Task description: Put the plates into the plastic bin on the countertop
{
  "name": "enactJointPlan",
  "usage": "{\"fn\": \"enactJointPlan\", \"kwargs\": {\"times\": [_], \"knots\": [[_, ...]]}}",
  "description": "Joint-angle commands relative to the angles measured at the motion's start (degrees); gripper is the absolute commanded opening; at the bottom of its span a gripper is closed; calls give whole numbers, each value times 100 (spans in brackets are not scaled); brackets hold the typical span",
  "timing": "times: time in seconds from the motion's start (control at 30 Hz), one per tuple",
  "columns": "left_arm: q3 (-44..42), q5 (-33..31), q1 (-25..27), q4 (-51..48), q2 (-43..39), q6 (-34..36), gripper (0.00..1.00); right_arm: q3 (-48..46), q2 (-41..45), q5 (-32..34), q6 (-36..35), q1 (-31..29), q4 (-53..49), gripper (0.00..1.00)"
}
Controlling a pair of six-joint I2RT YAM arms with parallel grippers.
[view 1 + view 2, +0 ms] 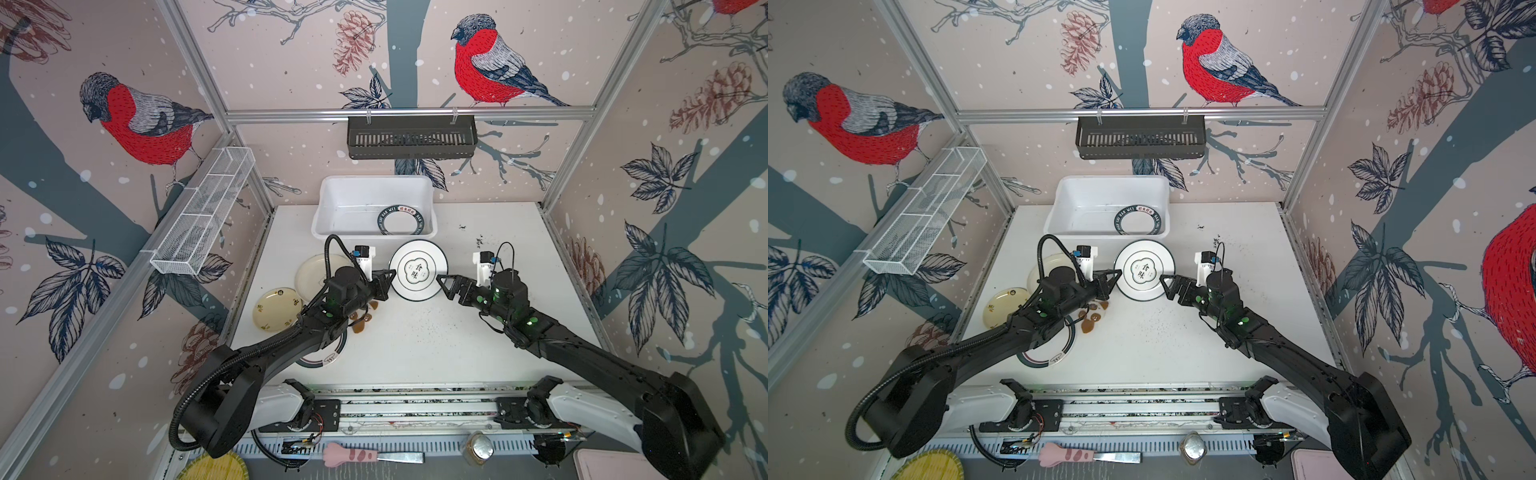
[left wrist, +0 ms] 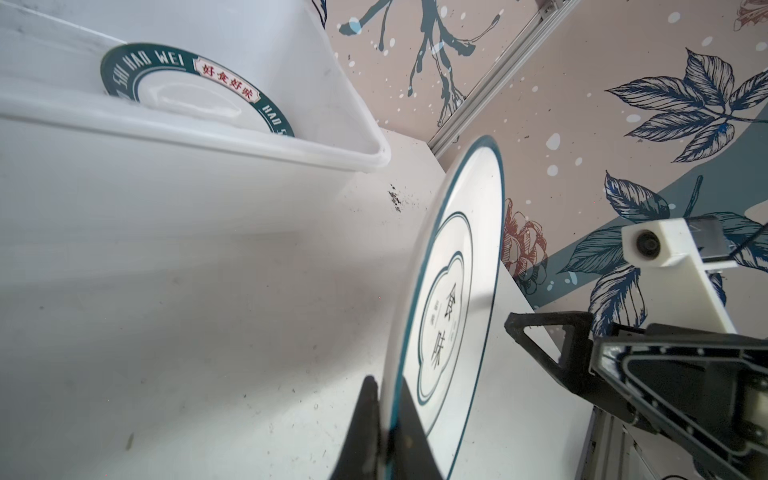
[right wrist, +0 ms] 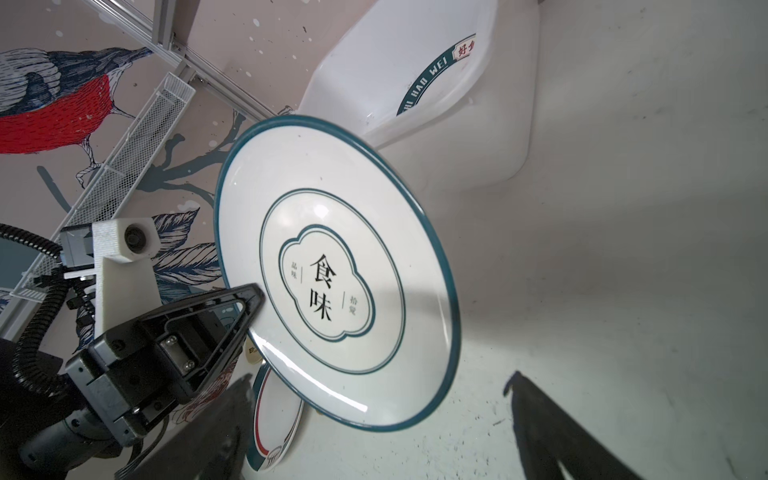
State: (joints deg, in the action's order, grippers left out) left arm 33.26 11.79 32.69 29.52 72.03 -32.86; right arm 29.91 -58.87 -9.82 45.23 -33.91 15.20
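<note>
Wallpaper of red-breasted birds, pine cones and dark leaves covers the three walls around a flat white speckled desk [image 1: 457, 353]. At the back of the desk sits the white rectangular plastic bin [image 1: 332, 208]. A round white plate with a broad dark green lettered rim [image 1: 402, 220] lies in its right-hand end.

Both black arms start from a rail [image 1: 415, 405] along the near edge and converge on the middle. The left arm [image 1: 282, 345] has its elbow swung out to the left and its forearm slanting in toward the centre. The right arm [image 1: 582, 345] mirrors it, with its elbow far out on the right.

Between the wrists, just in front of the bin, a round white plate with a thin dark green rim and a flower-shaped emblem [image 1: 417, 270] hangs tilted toward the front above the desk. The left end effector [image 1: 390, 275] is clamped tight on this plate's left edge; the left wrist view shows a finger [image 2: 365, 419] on each side of the rim. The right end effector [image 1: 443, 286] stands at the opposite edge, spread wide. In the right wrist view its fingers [image 3: 536, 419] are far apart, with the plate's edge in the gap and neither gripping it.

Beside and under the left arm lie a cream round plate [image 1: 313, 270], a smaller yellowish round plate [image 1: 276, 309], a partly hidden white plate with a dark rim [image 1: 328, 359] and a small brown-and-white toy [image 1: 361, 324].
</note>
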Motion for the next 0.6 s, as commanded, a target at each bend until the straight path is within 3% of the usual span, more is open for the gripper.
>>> {"fn": "enactJointPlan", "kwargs": {"times": [0.0, 0.33, 0.57], "knots": [[287, -298, -33, 269, 149, 60, 0, 85, 255, 402, -341, 23, -443, 100], [1357, 154, -592, 378, 975, -109, 0, 20, 1293, 784, -410, 69, -930, 100], [2114, 79, -893, 340, 1665, -129, 0, -69, 1758, 928, -636, 110, -750, 99]]}}
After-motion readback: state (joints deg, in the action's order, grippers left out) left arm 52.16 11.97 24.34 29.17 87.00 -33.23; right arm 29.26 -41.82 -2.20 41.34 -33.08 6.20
